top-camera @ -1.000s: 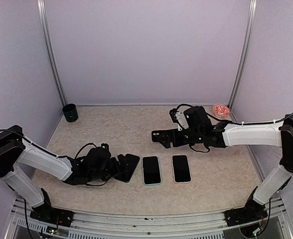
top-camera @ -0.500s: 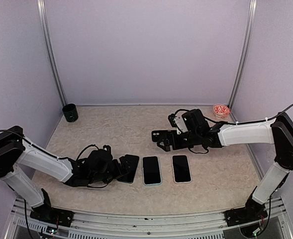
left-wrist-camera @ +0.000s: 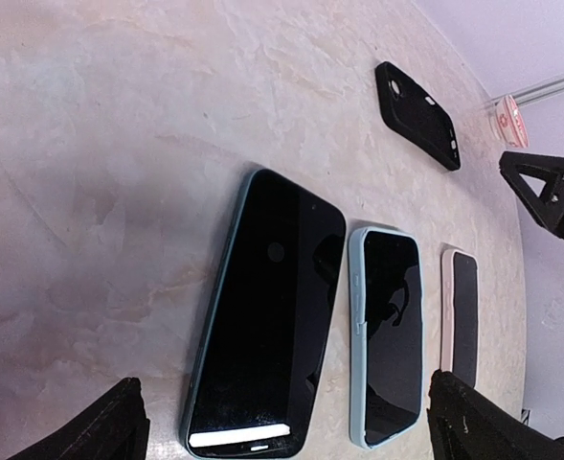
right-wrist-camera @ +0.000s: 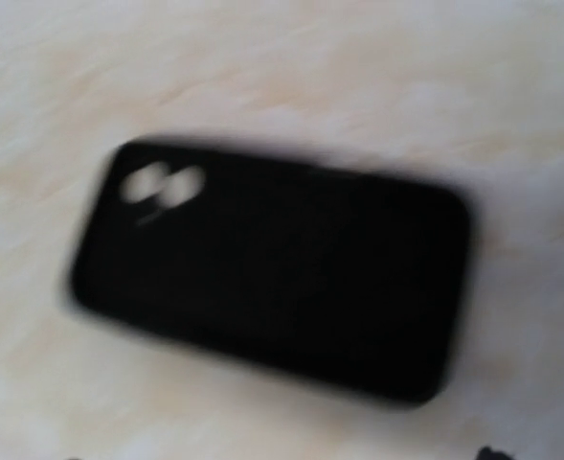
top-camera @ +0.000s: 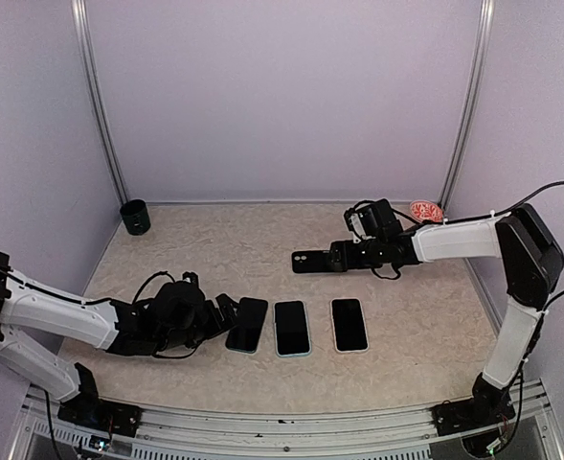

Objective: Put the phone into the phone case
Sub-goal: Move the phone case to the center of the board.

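Left hand [top-camera: 224, 316] is down low on the counter [top-camera: 214, 251], fingers [left-wrist-camera: 119, 426] spread wide with nothing held. Right off the fingertips is the dark phone [left-wrist-camera: 267, 316], screen up, leftmost in a row of three near the front edge. From the wrist cam it lines up with the gap between the fingers, but I can't tell if they touch it. A narrow gap to its right there's a phone in a light blue case [left-wrist-camera: 389, 335], then one with a pale rim [left-wrist-camera: 462, 316]. So it's tight along the dark phone's right edge, with loads of bare counter on its left and far side.

Right hand [top-camera: 339, 257] sits just at the right end of the black phone case [top-camera: 310, 261], which lies flat mid-counter, well apart from the row. That wrist cam is all blur, but the hand is mostly open, though I can't tell if it's closing. Green cup [top-camera: 135, 217] in the back left corner, little red bowl [top-camera: 425, 211] in the back right.
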Robot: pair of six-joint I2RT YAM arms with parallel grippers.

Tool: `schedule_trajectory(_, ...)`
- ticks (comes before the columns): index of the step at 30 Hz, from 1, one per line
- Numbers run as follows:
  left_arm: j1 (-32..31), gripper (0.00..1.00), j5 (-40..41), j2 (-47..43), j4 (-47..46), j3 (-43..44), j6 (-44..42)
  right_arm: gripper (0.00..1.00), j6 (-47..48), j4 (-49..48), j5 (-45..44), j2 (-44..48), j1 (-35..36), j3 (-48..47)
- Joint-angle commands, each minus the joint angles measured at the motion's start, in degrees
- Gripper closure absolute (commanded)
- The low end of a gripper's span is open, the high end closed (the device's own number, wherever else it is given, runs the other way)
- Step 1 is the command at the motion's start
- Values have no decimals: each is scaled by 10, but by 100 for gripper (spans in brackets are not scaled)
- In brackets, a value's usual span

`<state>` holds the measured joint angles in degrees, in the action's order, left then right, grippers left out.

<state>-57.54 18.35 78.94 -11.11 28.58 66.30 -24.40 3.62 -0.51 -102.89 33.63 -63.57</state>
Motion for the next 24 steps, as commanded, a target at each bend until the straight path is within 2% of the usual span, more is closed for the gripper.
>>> schedule_trajectory(1, -3, 1, 34, -27, 38, -6, -7, 16, 17, 22, -42, -49, -25, -46)
schedule_trajectory(3, -2, 1, 38, -31, 44, -6, -8, 20, 23, 25, -45, -76, -33, -67)
schedule_trajectory(5, -2, 1, 41, -35, 46, -9, -8, 28, 27, 37, -48, -105, -40, -93)
schedule_trajectory(10, -2, 1, 44, -42, 39, -21, 0, 34, 34, 45, -53, -153, -44, -127)
schedule_trajectory(12, -2, 1, 45, -44, 37, -26, 2, 42, 34, 44, -52, -166, -44, -134)
schedule_trajectory(15, -2, 1, 47, -47, 37, -30, 4, 58, 34, 45, -50, -178, -45, -139)
schedule_trajectory(19, 1, 1, 53, -51, 38, -34, 4, 70, 30, 34, -45, -178, -44, -133)
schedule_trajectory(22, 1, 1, 56, -54, 35, -35, 5, 87, 22, 20, -30, -172, -41, -118)
schedule_trajectory(24, 2, 1, 56, -53, 32, -36, 5, 94, 16, 8, -20, -165, -36, -109)
